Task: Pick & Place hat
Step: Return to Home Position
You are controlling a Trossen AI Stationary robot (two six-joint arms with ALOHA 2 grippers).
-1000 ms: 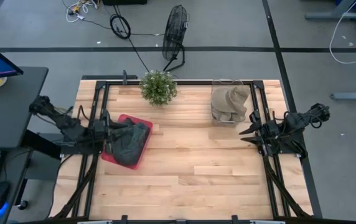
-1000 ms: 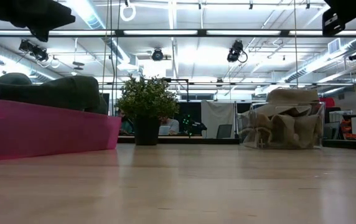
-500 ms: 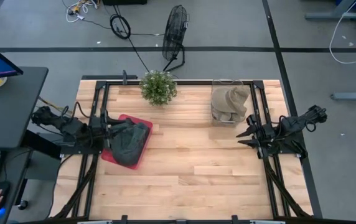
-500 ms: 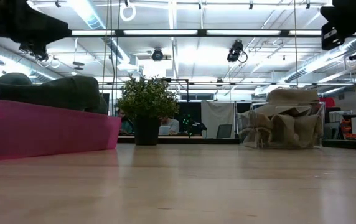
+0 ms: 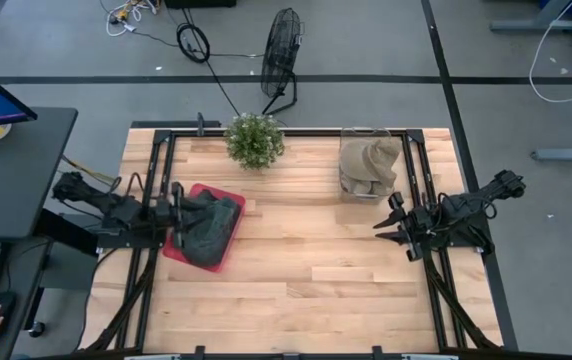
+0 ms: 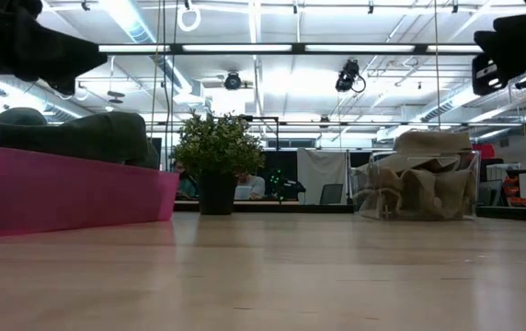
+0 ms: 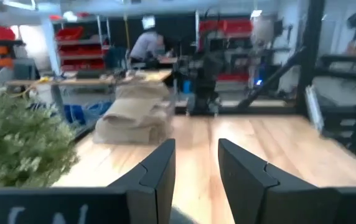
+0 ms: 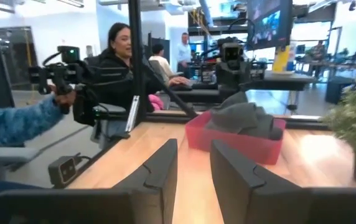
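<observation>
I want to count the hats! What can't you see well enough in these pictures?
High view: the brown caps lie heaped in the transparent bin, so their number is unclear.
High view: the left gripper covers part of the dark caps in the pink bin.
Low view: the pink bin's wall hides their lower parts.

One wooden table (image 5: 306,270). Two grippers: the left gripper (image 5: 174,192) and the right gripper (image 5: 386,222). One transparent bin (image 5: 358,194), its heaped brown caps (image 5: 371,160) too tangled to count. One pink tray (image 5: 178,250), dark grey caps (image 5: 211,225) likewise uncounted. One potted plant (image 5: 254,140). One floor fan (image 5: 281,50).
</observation>
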